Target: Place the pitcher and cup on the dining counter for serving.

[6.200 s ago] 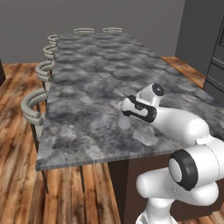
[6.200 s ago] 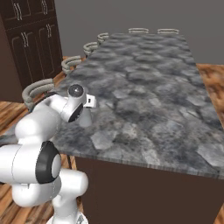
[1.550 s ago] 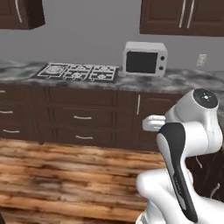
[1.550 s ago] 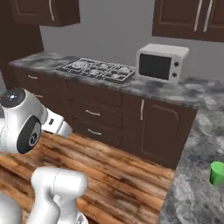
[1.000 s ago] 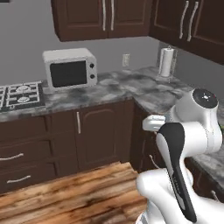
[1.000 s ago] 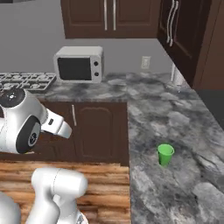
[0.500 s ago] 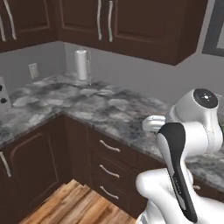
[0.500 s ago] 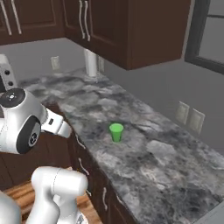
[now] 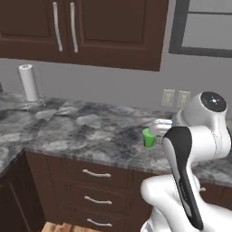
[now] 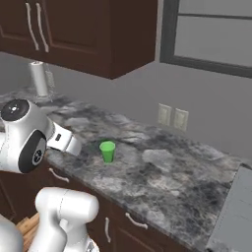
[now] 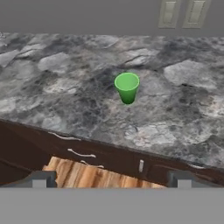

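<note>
The small bright green cup (image 9: 148, 137) (image 10: 107, 151) (image 11: 127, 87) stands upright on the marble worktop (image 11: 57, 70) over brown drawers, a little back from its front edge. My gripper (image 11: 111, 181) is open, its two dark fingertips (image 11: 40, 179) far apart with nothing between them. It hovers in front of the worktop's edge and short of the cup, above the wood floor. The hand (image 10: 65, 140) is tucked close to the arm, left of the cup in the right base view. The pitcher and the dining counter are out of view.
A white paper-towel roll (image 9: 29, 84) (image 10: 38, 78) stands at the worktop's far left corner. Wall outlets (image 9: 176, 98) (image 11: 181, 13) sit behind the cup. Dark upper cabinets (image 9: 81, 27) hang above, drawers (image 9: 95, 174) lie below, and a window (image 10: 216, 39) is to the right.
The base has turned, so the whole view swung from the dining counter past the stove and microwave to this worktop. The cup now sits nearer and central. The arm's folded pose is unchanged.
</note>
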### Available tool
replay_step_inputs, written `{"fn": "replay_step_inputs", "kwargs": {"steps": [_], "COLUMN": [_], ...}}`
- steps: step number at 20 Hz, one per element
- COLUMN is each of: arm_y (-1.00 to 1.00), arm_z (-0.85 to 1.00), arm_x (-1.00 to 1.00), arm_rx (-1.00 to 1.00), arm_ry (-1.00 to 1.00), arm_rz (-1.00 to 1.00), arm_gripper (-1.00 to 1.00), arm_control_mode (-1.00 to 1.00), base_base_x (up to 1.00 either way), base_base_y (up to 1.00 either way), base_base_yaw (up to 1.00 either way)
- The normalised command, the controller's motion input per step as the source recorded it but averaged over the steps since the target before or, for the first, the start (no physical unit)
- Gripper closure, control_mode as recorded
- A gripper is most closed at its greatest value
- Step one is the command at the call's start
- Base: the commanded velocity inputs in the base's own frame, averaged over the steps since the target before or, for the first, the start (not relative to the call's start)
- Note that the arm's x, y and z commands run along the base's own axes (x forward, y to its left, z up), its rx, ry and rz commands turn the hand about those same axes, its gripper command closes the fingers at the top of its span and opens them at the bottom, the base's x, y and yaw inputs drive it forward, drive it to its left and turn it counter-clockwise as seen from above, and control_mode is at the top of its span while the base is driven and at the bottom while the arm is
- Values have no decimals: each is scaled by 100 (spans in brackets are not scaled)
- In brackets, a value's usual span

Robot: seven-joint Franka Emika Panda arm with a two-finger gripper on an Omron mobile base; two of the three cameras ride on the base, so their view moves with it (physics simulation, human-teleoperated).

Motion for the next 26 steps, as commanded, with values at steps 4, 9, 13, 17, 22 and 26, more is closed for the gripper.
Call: {"fn": "replay_step_inputs", "kwargs": {"steps": [4, 9, 13, 17, 22, 26], "arm_y": [0, 0, 0, -26, -44, -8], "arm_z": [0, 0, 0, -9, -27, -44], "arm_x": [0, 0, 0, 11, 65, 88], "arm_rx": [0, 0, 0, 0, 0, 0], "arm_ry": [0, 0, 0, 1, 15, 18], "arm_rz": [0, 0, 0, 0, -3, -7], "arm_gripper": [-100, -100, -100, -100, -100, -100], "arm_control_mode": [100, 100, 100, -100, -100, -100], "base_base_x": [54, 42, 12, 0, 0, 0], "base_base_y": [27, 0, 0, -1, 0, 0], "base_base_yaw": [-34, -46, -23, 0, 0, 0]}}
